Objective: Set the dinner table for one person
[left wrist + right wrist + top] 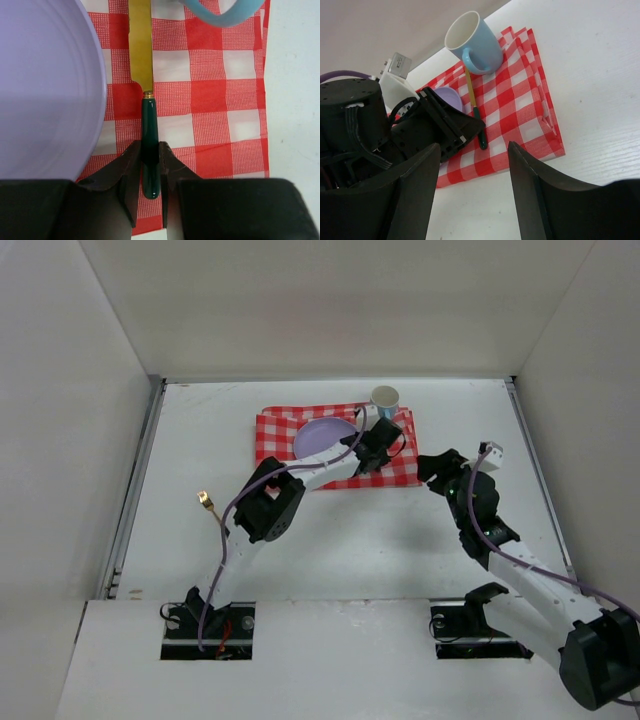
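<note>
A red-and-white checked cloth (pixel 402 476) lies at the back middle of the white dinner table (pixel 380 540). On it are a purple plate (pixel 322 438) and a light blue mug (pixel 385 398). A knife with a gold blade and a dark green handle (pixel 150 135) lies on the cloth just right of the plate (pixel 45 85). My left gripper (pixel 149 150) is shut on the knife's handle near its end, down at the cloth. My right gripper (pixel 438 466) is open and empty, above the bare table right of the cloth, and it sees the knife (pixel 476 117) and the mug (pixel 475 45).
A small gold-headed utensil (pixel 205 502) lies on the table at the left, beside the left arm. Metal rails (pixel 135 490) run along the table's sides, with white walls behind them. The mug's handle (pixel 225 17) lies just right of the knife's blade.
</note>
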{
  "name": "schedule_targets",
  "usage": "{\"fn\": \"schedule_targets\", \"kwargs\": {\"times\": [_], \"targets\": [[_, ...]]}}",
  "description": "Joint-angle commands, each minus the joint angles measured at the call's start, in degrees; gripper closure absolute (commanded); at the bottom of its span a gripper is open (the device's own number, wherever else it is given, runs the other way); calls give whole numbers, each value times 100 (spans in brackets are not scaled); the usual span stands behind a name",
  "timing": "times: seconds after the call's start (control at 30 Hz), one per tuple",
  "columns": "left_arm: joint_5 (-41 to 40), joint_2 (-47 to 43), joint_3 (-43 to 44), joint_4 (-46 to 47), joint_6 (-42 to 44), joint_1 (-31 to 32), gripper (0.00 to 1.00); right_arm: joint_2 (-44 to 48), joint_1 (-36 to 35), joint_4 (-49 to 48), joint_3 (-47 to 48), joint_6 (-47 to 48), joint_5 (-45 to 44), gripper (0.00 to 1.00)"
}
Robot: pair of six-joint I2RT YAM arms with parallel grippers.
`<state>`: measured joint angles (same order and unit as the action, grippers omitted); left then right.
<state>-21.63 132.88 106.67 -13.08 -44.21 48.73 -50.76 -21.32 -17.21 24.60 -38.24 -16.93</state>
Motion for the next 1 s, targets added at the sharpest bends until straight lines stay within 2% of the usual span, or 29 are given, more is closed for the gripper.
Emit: {"fn": "schedule_targets", "kwargs": {"times": [0.0, 0.27, 0.47, 0.57, 0.73, 0.87, 0.97], "targets": [[97, 18, 275, -89, -88, -43, 100, 5, 36, -300, 36, -35, 58, 37], [177, 36, 179, -89, -238, -96, 93, -13, 54, -300, 36, -43, 76, 36], [89, -402, -146, 130, -185, -105, 76, 40, 62, -300, 19, -43, 76, 34], [45, -1017, -576, 463, -115, -79, 69, 128, 62, -300, 1, -43, 58, 34], [-96, -2553, -1586, 1157, 271, -26, 61, 181, 62, -309, -25, -43, 23, 34], [-254, -4011, -2973, 1414, 509, -148, 57, -21, 36, -406, -17, -61, 75, 35], [-464, -5189, -4317, 1300, 545, -482, 57, -118, 27, -450, 10, -70, 76, 43]]}}
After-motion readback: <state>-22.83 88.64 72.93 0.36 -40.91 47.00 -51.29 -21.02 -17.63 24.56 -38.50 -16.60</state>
